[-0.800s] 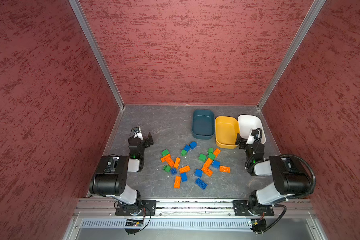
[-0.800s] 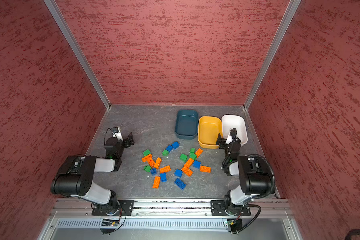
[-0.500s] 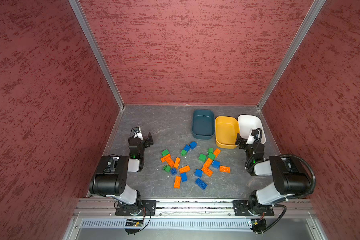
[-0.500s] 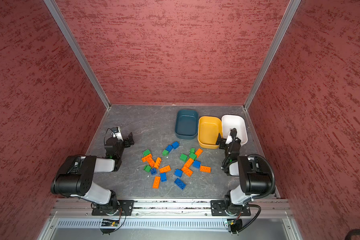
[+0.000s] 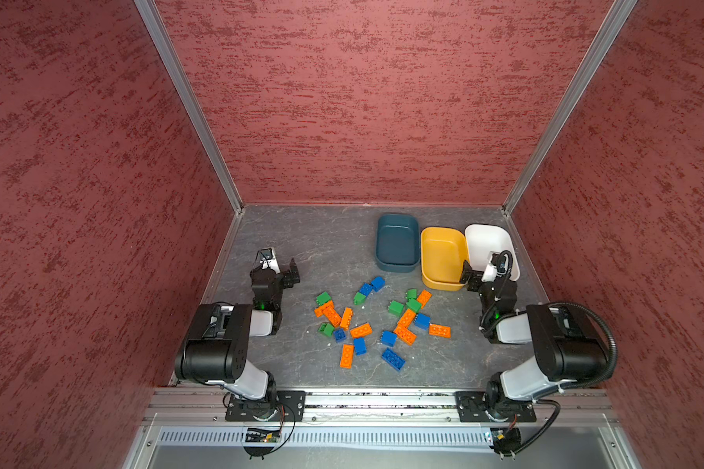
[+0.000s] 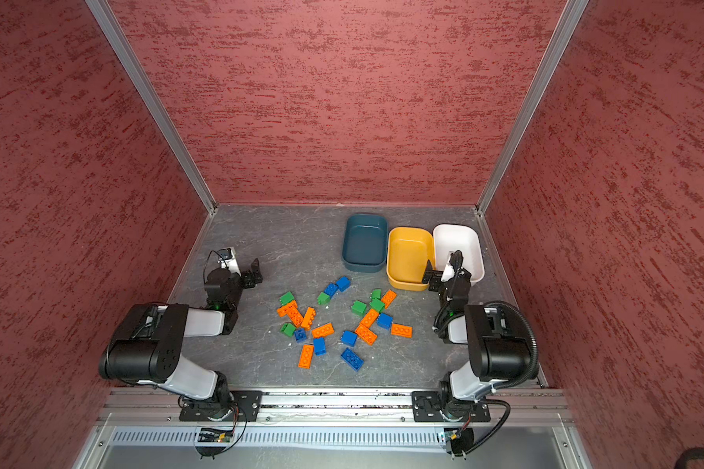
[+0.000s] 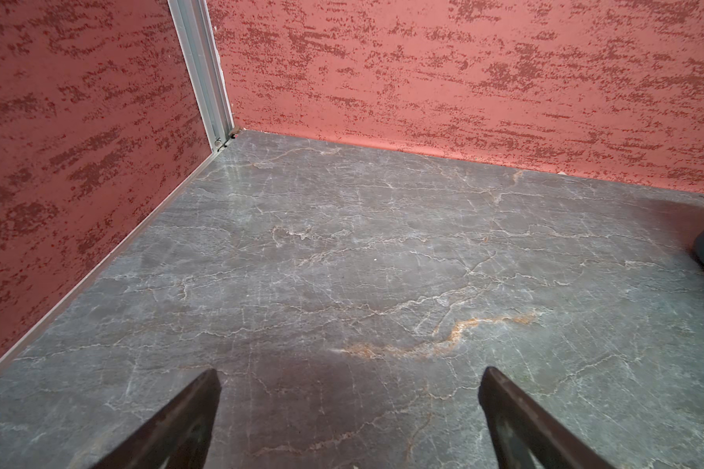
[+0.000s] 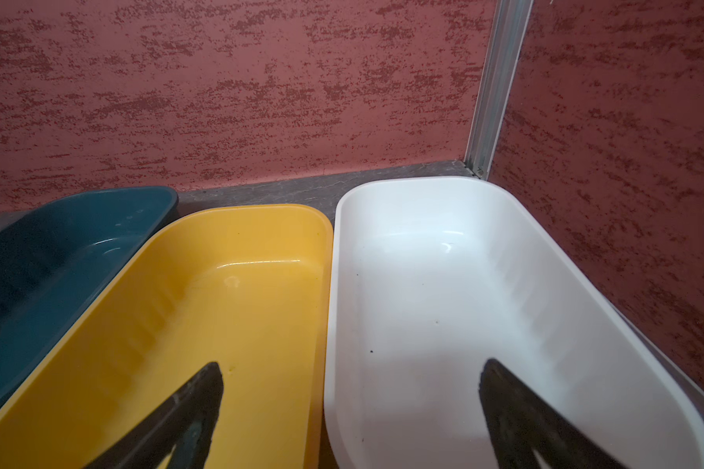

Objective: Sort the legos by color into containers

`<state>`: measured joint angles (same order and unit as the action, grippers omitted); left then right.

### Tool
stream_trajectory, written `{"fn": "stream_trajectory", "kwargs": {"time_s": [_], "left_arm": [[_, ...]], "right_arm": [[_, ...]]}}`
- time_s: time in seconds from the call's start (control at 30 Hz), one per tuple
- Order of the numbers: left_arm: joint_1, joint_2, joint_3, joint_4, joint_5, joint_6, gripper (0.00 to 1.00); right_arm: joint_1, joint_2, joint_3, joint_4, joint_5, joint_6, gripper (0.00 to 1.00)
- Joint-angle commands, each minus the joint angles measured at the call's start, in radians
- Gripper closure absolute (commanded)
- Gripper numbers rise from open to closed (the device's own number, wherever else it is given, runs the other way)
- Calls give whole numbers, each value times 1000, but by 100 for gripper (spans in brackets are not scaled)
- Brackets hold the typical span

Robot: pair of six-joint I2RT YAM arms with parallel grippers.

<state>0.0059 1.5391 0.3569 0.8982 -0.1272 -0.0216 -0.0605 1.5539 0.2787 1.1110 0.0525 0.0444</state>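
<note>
Legos (image 5: 360, 330) lie loose in a scatter on the grey marbled table (image 5: 322, 243), mid-floor between the two arms in both top views and well apart from both sets of jaws. Every brick seen is on the table surface. They are studded bricks in blue, green and orange, some square, some long; several touch or overlap at odd angles.

The containers sit in a row at the back right, side by side: teal tub (image 8: 58, 251), yellow tub (image 8: 220, 308), white tub (image 8: 444, 292). Yellow and white touch along their long sides.

Right gripper (image 8: 351, 363): jaws spread wide, nothing between them, one finger over the yellow tub and one over the white tub, straddling their shared edge.

Left gripper (image 7: 351, 371): jaws spread wide, holding nothing, over bare table near the left wall, with the scatter off toward the middle.
</note>
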Motion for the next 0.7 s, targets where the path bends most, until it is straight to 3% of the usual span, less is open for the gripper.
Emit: {"fn": "stream_trajectory", "kwargs": {"time_s": [0.0,0.5,0.6,0.67], "left_arm": [[7,-3,7,28,25,-5,1],[-1,-4,4,35,11,3,1],[-23,-79,25,-68,-10,26,1],[-59,-155,72,-208,-84,45,1]], "right_arm": [[3,-6,5,39,-8,-13,1],[3,-11,7,37,-6,-10,1],[4,-91,42,-84,-5,-11,1],[4,-170,94,-227,-14,-16,1]]}}
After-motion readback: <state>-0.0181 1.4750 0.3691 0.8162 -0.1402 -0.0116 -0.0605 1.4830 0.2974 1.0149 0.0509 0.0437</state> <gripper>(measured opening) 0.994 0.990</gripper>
